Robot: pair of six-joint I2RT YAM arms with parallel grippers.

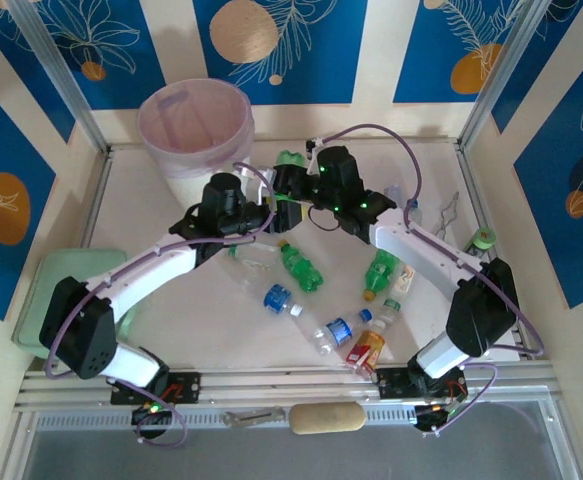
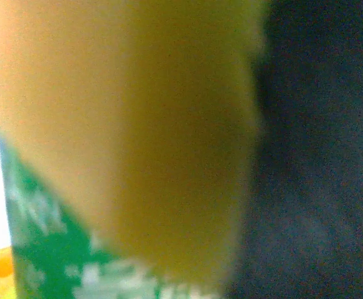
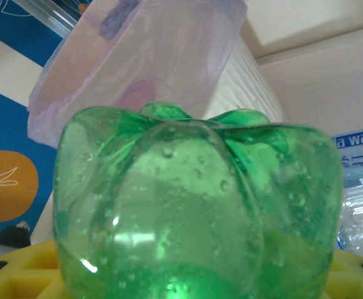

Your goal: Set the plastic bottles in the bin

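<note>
My right hand (image 1: 296,178) clasps a green ribbed plastic bottle (image 3: 193,205), base toward the lilac-lined white bin (image 3: 253,87) just ahead, ready for handing to my left hand. Whether my left hand (image 1: 263,218) grips anything, I cannot tell.

Reaching inward with both arms, wrists close together over the far worktop. Clamping green bottle (image 3: 193,205) in right pincer (image 1: 291,185). Left pincer (image 1: 268,213) open, but cannot read how far or whether it is moving: wrist view blurred.

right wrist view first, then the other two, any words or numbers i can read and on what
"wate": blue label of a clear bottle at the right edge, cut off by the frame.
Characters beneath it: too blurred to read.
Green label, left wrist view: white marks, blurred, unreadable.
Labels of the loose bottles, top view: too small to read.
</note>
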